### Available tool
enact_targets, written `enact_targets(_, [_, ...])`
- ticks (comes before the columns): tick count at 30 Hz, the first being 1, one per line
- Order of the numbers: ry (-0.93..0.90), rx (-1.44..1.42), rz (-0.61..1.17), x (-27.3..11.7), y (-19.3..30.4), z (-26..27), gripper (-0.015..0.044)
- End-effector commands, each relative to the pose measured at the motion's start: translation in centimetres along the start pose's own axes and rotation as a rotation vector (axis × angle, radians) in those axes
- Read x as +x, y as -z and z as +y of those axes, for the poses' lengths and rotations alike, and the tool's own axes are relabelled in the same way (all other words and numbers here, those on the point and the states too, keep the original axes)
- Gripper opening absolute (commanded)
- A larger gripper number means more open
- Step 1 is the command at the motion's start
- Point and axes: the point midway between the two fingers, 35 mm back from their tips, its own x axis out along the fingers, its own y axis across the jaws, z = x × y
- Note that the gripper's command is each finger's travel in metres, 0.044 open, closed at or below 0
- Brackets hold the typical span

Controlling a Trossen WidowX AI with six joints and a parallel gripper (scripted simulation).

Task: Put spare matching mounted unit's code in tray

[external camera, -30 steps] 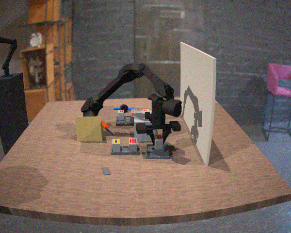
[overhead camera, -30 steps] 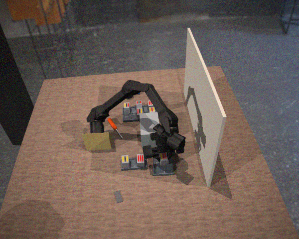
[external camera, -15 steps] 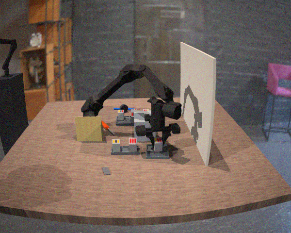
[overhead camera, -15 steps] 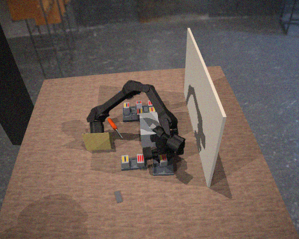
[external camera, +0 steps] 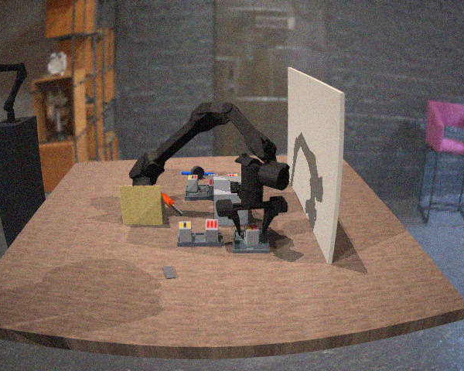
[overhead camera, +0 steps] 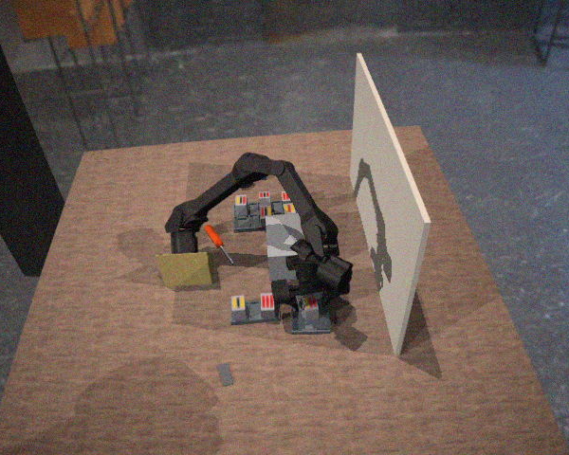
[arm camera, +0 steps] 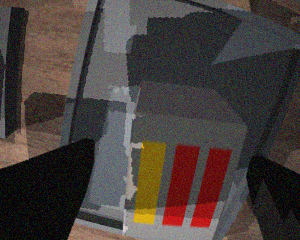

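The spare (overhead camera: pixel 311 314) (external camera: pixel 251 236) (arm camera: pixel 187 131), a grey block with one yellow and two red bars, stands upright in the tray (overhead camera: pixel 310 331) (external camera: pixel 251 250) (arm camera: pixel 104 175). My gripper (overhead camera: pixel 310 304) (external camera: pixel 251 232) (arm camera: pixel 174 159) is open, with one finger on each side of the spare. In the wrist view, gaps show between the fingers and the block. A tall grey box (overhead camera: pixel 281 245) (external camera: pixel 224 198) stands behind the tray; I cannot tell whether it is the mounted unit, and no code shows on its visible faces.
A rack (overhead camera: pixel 255 320) (external camera: pixel 200 243) with two coded blocks stands left of the tray; another rack (overhead camera: pixel 247 228) with several stands at the back. A tall pale panel (overhead camera: pixel 388 195) (external camera: pixel 316 120) rises at right. A screwdriver (overhead camera: pixel 213 236) and yellow board (overhead camera: pixel 187 270) are at left.
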Motion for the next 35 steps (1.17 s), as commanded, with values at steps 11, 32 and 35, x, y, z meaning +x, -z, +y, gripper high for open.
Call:
enact_targets(11, [-0.003,0.008,-0.002,-9.9,0.1,0.1,0.0440])
enact_targets(32, [0.023,0.012,0.013,-10.7,0.3,0.1,0.0440])
enact_targets(35, [0.023,0.012,0.013,-10.7,0.3,0.1,0.0440])
